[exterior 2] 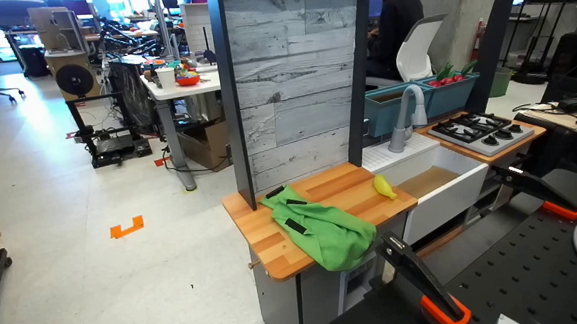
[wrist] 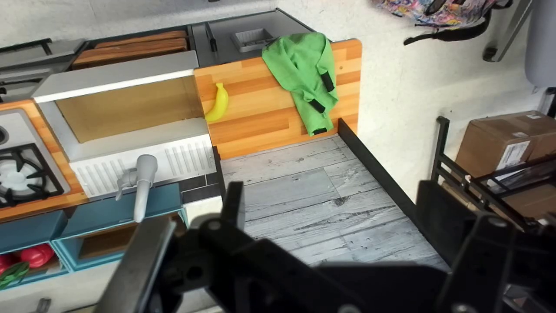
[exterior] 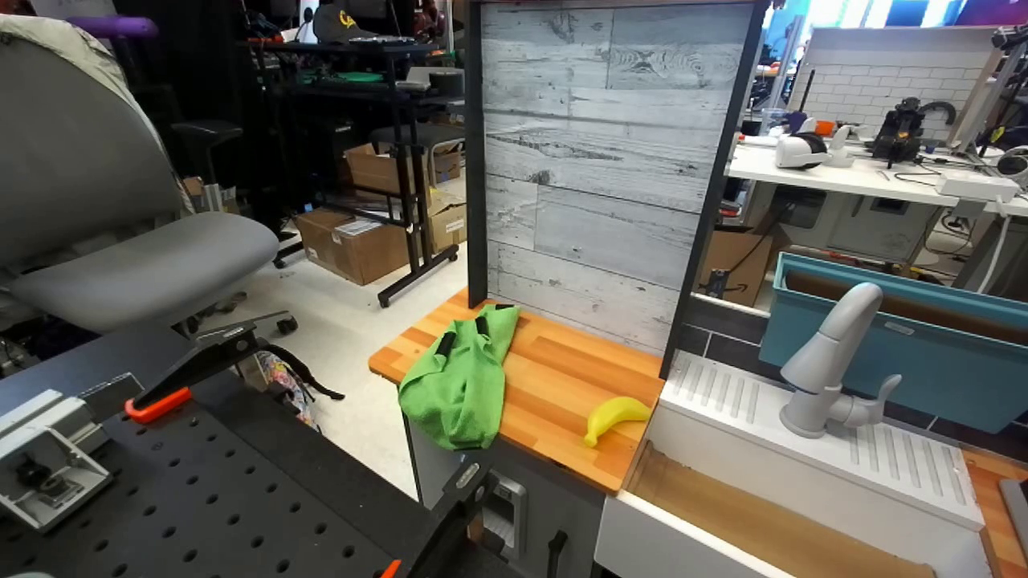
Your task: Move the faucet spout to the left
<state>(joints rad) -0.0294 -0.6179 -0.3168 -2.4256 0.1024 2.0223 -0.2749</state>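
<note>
The light grey faucet spout (exterior: 835, 337) rises from its small grey base on the white ridged sink ledge (exterior: 727, 393). It also shows in an exterior view (exterior 2: 404, 114), where its curved nozzle hangs to the right of the column, on the basin side. In the wrist view the spout (wrist: 145, 184) is at the left, seen from above, with a small handle beside it. My gripper (wrist: 331, 193) is open and empty, high above the scene, with its fingers wide apart over the grey wood panel. It is apart from the spout. The gripper is out of view in both exterior views.
A green cloth (exterior: 458, 377) and a yellow banana (exterior: 617, 416) lie on the wooden counter (exterior: 554, 345). A tall grey wood panel (exterior: 594, 177) stands behind it. Teal planters (exterior 2: 384, 113) stand behind the faucet. A stove top (exterior 2: 481, 130) is beside the sink.
</note>
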